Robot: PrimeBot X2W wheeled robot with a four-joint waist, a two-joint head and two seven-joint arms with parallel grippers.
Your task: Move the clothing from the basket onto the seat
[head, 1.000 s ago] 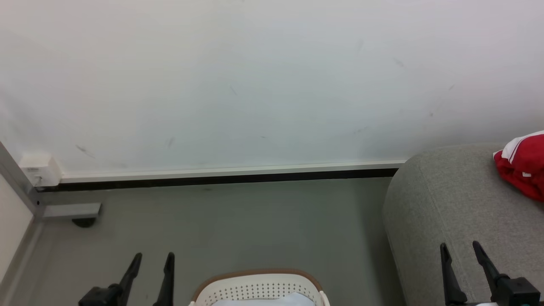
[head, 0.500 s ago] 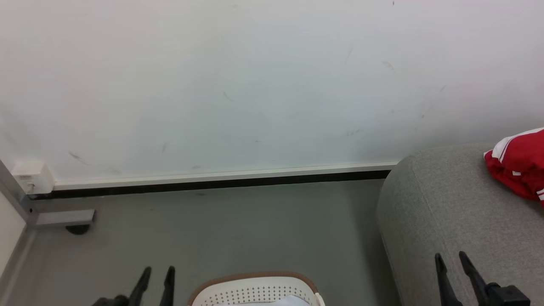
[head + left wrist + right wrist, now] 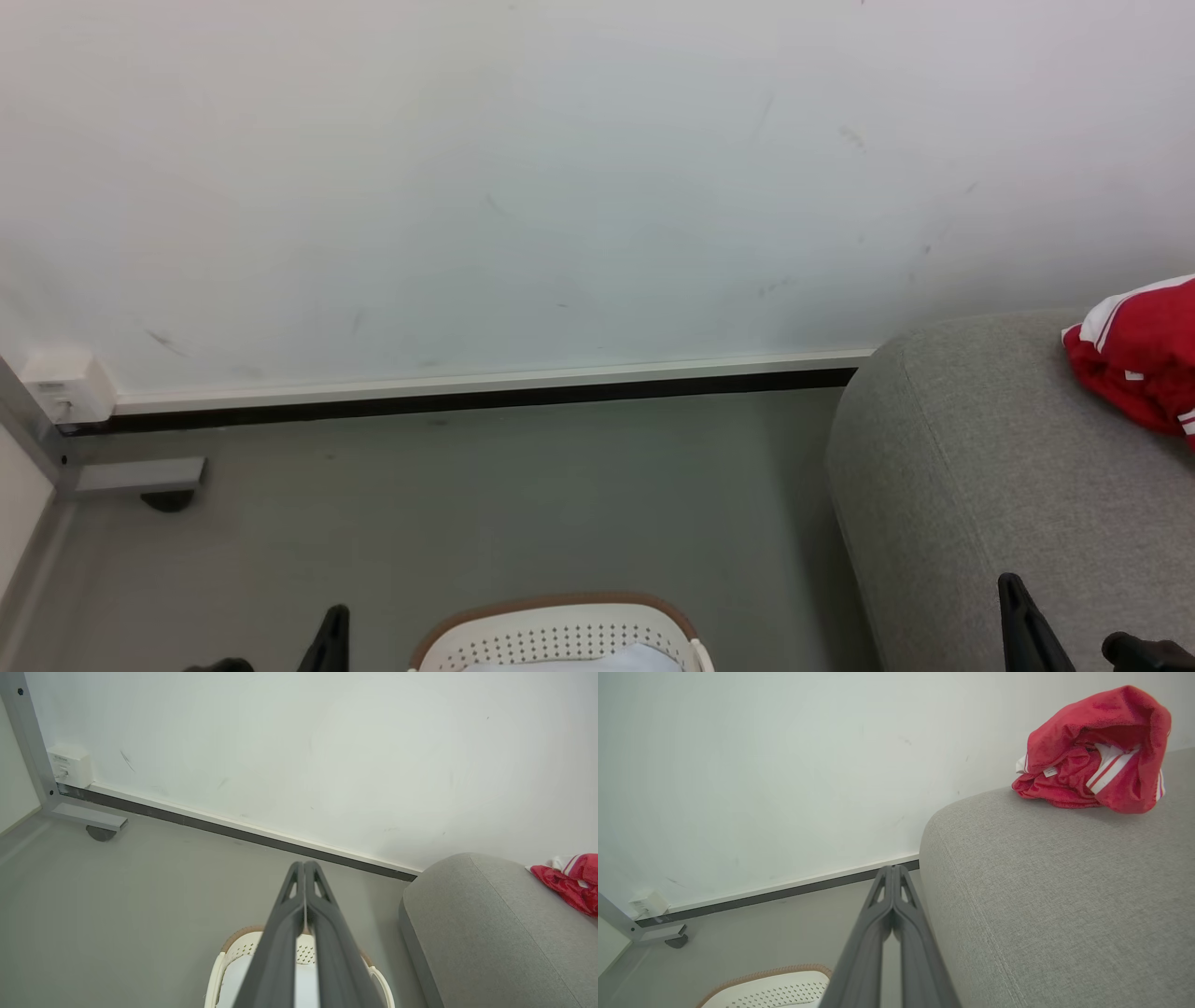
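Note:
The clothing (image 3: 1092, 760), a crumpled red bundle with white stripes, lies on top of the grey seat (image 3: 1041, 882) near the wall; it also sits at the right edge of the head view as clothing (image 3: 1139, 364) on the seat (image 3: 980, 485). The cream basket (image 3: 560, 635) with its brown rim stands on the floor at the bottom centre, something pale inside it. My left gripper (image 3: 303, 865) is shut and empty left of the basket (image 3: 229, 961). My right gripper (image 3: 892, 870) is shut and empty beside the seat's rounded end, well short of the clothing.
A white wall with a dark baseboard (image 3: 467, 397) runs behind the grey floor. A grey metal frame foot (image 3: 140, 476) and a small white wall box (image 3: 65, 387) stand at the far left. The seat's end sits just right of the basket.
Both grippers have gone from open to shut, holding nothing, and have sunk toward the bottom edge of the head view. The head camera has shifted slightly.

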